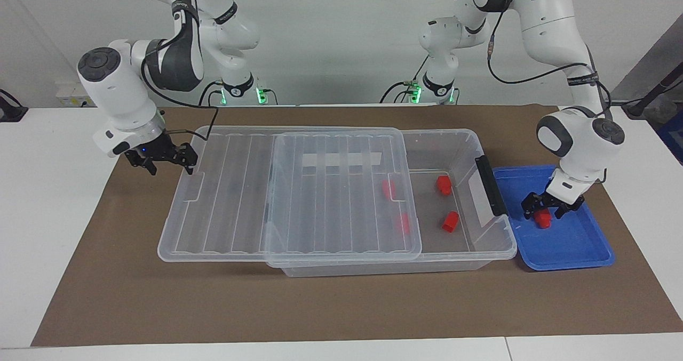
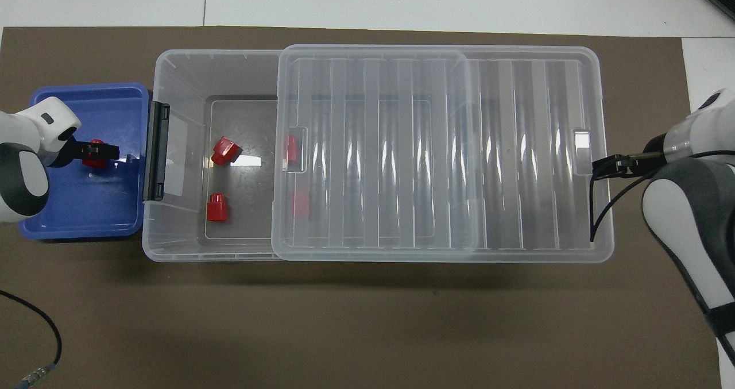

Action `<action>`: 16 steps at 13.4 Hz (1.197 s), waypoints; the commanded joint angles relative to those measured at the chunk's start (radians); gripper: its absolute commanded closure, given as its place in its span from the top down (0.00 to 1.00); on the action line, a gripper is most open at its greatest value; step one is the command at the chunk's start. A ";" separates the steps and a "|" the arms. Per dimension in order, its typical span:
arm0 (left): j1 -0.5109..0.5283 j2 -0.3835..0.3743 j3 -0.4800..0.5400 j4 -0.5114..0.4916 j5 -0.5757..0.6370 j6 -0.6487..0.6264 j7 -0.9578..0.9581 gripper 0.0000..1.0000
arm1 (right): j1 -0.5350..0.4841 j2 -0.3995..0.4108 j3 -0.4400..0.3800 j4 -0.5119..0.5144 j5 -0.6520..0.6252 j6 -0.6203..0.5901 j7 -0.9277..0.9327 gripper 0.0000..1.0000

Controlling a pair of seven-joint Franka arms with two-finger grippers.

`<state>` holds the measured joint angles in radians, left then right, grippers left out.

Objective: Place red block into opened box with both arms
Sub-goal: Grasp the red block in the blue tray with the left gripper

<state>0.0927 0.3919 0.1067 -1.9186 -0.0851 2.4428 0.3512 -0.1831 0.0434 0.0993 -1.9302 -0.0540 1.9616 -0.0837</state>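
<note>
One red block [image 1: 543, 221] [image 2: 93, 159] lies in the blue tray [image 1: 579, 246] [image 2: 80, 219]. My left gripper [image 1: 541, 214] [image 2: 109, 152] is low in the tray, open, with its fingers on either side of that block. The clear box [image 1: 459, 135] [image 2: 172, 61] holds several more red blocks: two in its uncovered end [image 1: 443, 185] [image 1: 450, 221], two under the lid. The ribbed lid [image 1: 320, 206] [image 2: 436, 147] rests slid partway off toward the right arm's end. My right gripper [image 1: 168, 161] [image 2: 600, 166] is open at that lid's end rim, one fingertip against it.
The box's black latch [image 1: 491, 186] [image 2: 156, 150] stands between the box's open end and the blue tray. A brown mat [image 1: 341, 302] covers the table under everything. A thin black cable hangs from the right wrist beside the lid's end.
</note>
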 commanded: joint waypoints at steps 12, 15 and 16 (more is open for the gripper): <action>-0.001 -0.001 0.007 0.039 -0.019 -0.069 0.058 0.00 | 0.013 -0.097 0.019 0.051 0.000 -0.099 0.114 1.00; 0.002 -0.008 0.007 0.150 -0.019 -0.233 0.055 0.00 | 0.017 -0.109 0.026 0.146 0.002 -0.218 0.145 1.00; 0.001 -0.013 0.007 0.191 -0.019 -0.290 0.051 0.00 | 0.017 -0.103 0.031 0.181 0.003 -0.245 0.154 1.00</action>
<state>0.0949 0.3914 0.1070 -1.8066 -0.0851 2.2675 0.3830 -0.1595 -0.0676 0.1174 -1.8248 -0.0587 1.7832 0.0416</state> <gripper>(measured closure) 0.656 0.000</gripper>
